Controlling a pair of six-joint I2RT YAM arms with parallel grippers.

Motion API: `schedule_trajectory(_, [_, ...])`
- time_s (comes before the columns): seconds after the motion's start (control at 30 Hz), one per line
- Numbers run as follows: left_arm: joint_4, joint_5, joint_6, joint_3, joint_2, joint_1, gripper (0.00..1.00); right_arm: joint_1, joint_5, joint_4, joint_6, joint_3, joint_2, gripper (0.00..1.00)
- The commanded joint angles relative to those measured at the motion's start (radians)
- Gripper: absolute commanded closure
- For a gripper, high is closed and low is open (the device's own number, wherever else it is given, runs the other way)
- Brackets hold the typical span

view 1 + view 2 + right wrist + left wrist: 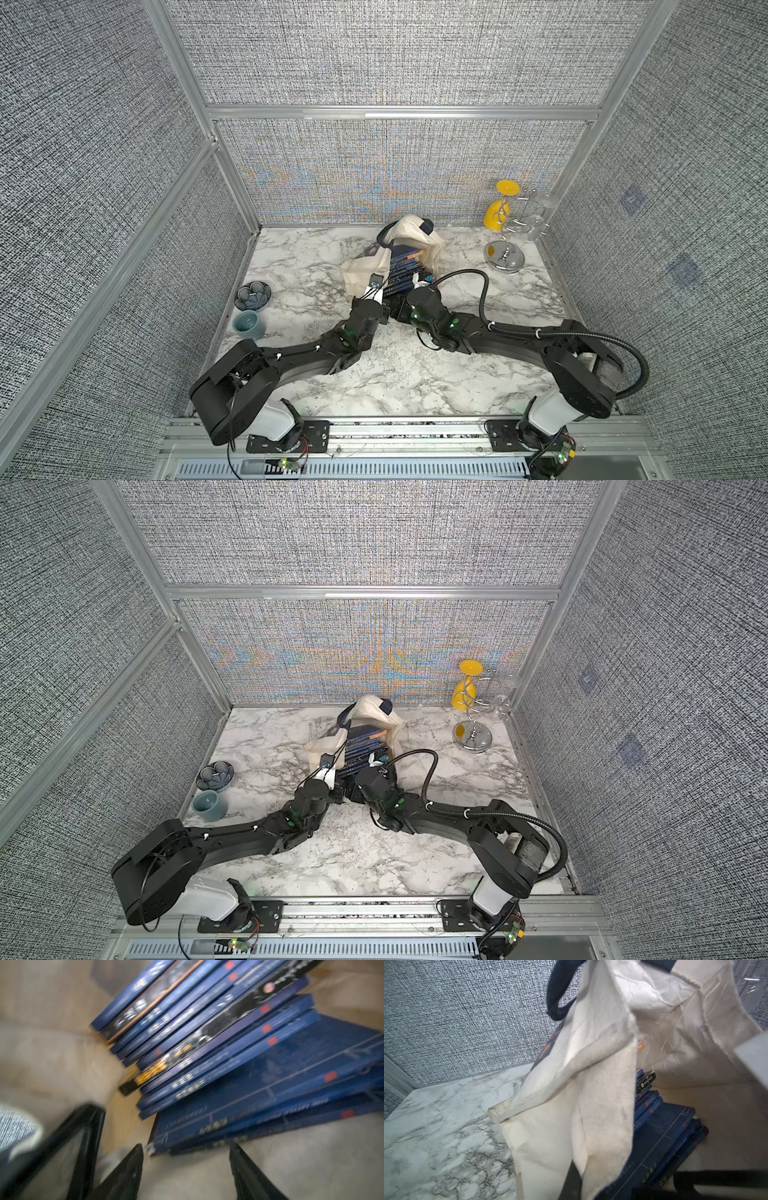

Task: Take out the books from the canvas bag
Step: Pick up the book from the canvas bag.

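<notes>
The canvas bag (415, 232) (374, 712) lies at the back middle of the marble table, its mouth towards the arms. Several dark blue books (401, 270) (361, 748) stand fanned inside it. My left gripper (376, 282) (327, 762) is shut on the bag's cream rim, holding that side up. The left wrist view shows the pinched fabric (591, 1084) and the books (664, 1136) beyond it. My right gripper (419, 282) (376, 762) is in the bag's mouth. In the blurred right wrist view it (186, 1148) stands open, its fingertips at the near edge of the lowest books (228, 1043).
A dark flower-shaped bowl (252, 296) and a blue-grey cup (249, 325) sit near the left wall. A chrome rack (505, 253) holding a yellow glass (496, 216) and clear glasses (540, 216) stands at the back right. Fabric walls close in three sides.
</notes>
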Motion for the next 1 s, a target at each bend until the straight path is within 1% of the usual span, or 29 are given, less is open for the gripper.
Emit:
schedule_trajectory(0.0, [0.206, 0.018, 0.060, -0.054, 0.036, -0.004, 1.00, -0.021, -0.030, 0.033, 0.065, -0.006, 0.029, 0.37])
schedule_trajectory(0.07, [0.244, 0.025, 0.104, -0.062, 0.056, -0.006, 1.00, -0.034, -0.024, 0.032, 0.095, -0.017, 0.045, 0.38])
schedule_trajectory(0.13, [0.297, 0.025, 0.122, -0.077, 0.065, -0.009, 1.00, -0.052, -0.029, 0.059, 0.112, -0.025, 0.076, 0.41])
schedule_trajectory(0.2, [0.364, 0.036, 0.139, -0.091, 0.080, -0.010, 1.00, -0.074, -0.085, 0.067, 0.137, -0.011, 0.107, 0.43])
schedule_trajectory(0.27, [0.373, 0.059, 0.144, -0.092, 0.091, -0.009, 1.00, -0.081, -0.112, 0.068, 0.152, -0.004, 0.124, 0.46])
schedule_trajectory(0.43, [0.416, 0.074, 0.175, -0.102, 0.129, -0.011, 1.00, -0.094, -0.094, 0.104, 0.197, -0.006, 0.162, 0.48])
schedule_trajectory(0.53, [0.441, 0.071, 0.206, -0.106, 0.148, -0.011, 1.00, -0.111, -0.102, 0.082, 0.190, 0.037, 0.203, 0.53])
schedule_trajectory(0.63, [0.448, 0.090, 0.198, -0.111, 0.140, -0.011, 1.00, -0.118, -0.089, 0.115, 0.169, 0.040, 0.213, 0.64])
schedule_trajectory(0.7, [0.445, 0.116, 0.200, -0.107, 0.136, -0.011, 1.00, -0.118, -0.059, 0.110, 0.152, 0.048, 0.208, 0.67])
schedule_trajectory(0.77, [0.445, 0.129, 0.196, -0.100, 0.136, -0.011, 1.00, -0.118, -0.044, 0.142, 0.129, 0.052, 0.209, 0.69])
schedule_trajectory(0.83, [0.440, 0.140, 0.196, -0.096, 0.137, -0.011, 1.00, -0.119, -0.043, 0.171, 0.106, 0.064, 0.217, 0.74])
schedule_trajectory(0.97, [0.465, 0.136, 0.197, -0.108, 0.140, -0.011, 1.00, -0.123, -0.037, 0.266, 0.073, 0.066, 0.230, 0.75])
